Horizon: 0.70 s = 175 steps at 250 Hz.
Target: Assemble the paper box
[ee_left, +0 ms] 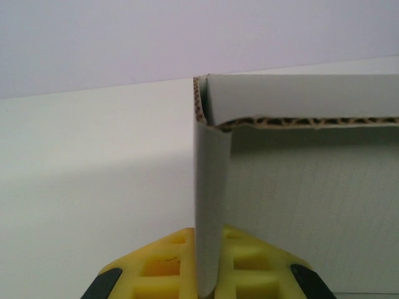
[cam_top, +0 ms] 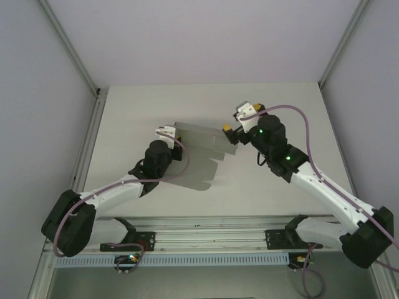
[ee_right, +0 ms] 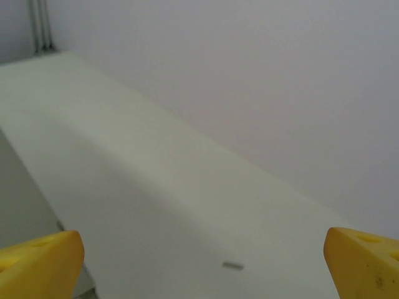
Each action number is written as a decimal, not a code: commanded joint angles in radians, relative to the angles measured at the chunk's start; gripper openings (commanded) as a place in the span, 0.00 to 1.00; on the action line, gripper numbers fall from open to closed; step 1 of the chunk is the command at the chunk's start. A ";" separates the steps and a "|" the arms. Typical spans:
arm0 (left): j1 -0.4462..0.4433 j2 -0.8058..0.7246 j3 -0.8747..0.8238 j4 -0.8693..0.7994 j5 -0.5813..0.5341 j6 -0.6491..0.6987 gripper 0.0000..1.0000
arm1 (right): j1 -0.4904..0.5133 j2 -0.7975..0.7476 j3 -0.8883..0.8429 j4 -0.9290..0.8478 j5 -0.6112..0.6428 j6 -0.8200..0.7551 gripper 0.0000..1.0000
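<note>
**Left gripper pinching grey card, right gripper hanging open beside it**

A plain grey paper box of thin corrugated card (cam_top: 202,156), partly folded, is sitting in the middle of the pale table (cam_top: 137,106), between the two arms. The left gripper (ee_left: 209,274) is pinching an upright wall at the card's far left corner, its yellow fingers (ee_left: 162,274) closed tight on it. The right gripper (ee_right: 202,258) is hovering just beside the card's far right edge, its yellow fingertips (ee_right: 37,265) spread wide with nothing between them. Doing this step well probably means holding the left pinch firm so the raised wall is not sagging, and bringing the right gripper in low and square to the opposite flap, folding along the crease without crushing the thin card.
</note>
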 commanded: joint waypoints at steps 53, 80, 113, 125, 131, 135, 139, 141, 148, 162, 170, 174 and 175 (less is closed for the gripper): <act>-0.006 -0.026 -0.007 -0.002 0.023 0.003 0.00 | -0.001 0.103 -0.020 -0.038 -0.149 0.102 1.00; -0.005 -0.015 0.015 -0.032 0.023 -0.014 0.00 | -0.001 0.134 -0.019 0.011 -0.205 0.116 1.00; -0.008 -0.012 0.004 0.003 0.068 -0.045 0.00 | -0.001 0.159 -0.034 0.122 -0.243 0.147 1.00; -0.007 -0.009 0.006 0.005 0.082 -0.057 0.00 | -0.001 0.169 -0.043 0.179 -0.241 0.171 1.00; -0.008 -0.006 0.007 0.008 0.090 -0.062 0.00 | -0.001 0.173 -0.050 0.212 -0.241 0.185 1.00; -0.010 -0.004 0.005 0.016 0.096 -0.064 0.00 | -0.001 0.176 -0.056 0.232 -0.241 0.195 1.00; -0.010 -0.002 0.004 0.021 0.101 -0.066 0.00 | -0.001 0.180 -0.061 0.255 -0.239 0.205 1.00; -0.011 0.001 0.003 0.023 0.103 -0.067 0.00 | -0.001 0.181 -0.064 0.266 -0.238 0.209 1.00; -0.014 0.005 -0.002 0.037 0.102 -0.072 0.00 | 0.000 0.185 -0.076 0.315 -0.228 0.231 1.00; -0.017 0.014 -0.016 0.066 0.104 -0.091 0.00 | 0.000 0.192 -0.115 0.432 -0.185 0.283 1.00; -0.019 0.021 -0.024 0.084 0.108 -0.107 0.00 | 0.000 0.196 -0.140 0.504 -0.156 0.318 1.00; -0.019 0.023 -0.027 0.092 0.112 -0.116 0.00 | 0.000 0.199 -0.153 0.538 -0.142 0.337 1.00; -0.019 0.024 -0.028 0.095 0.113 -0.118 0.00 | 0.000 0.200 -0.155 0.546 -0.139 0.342 1.00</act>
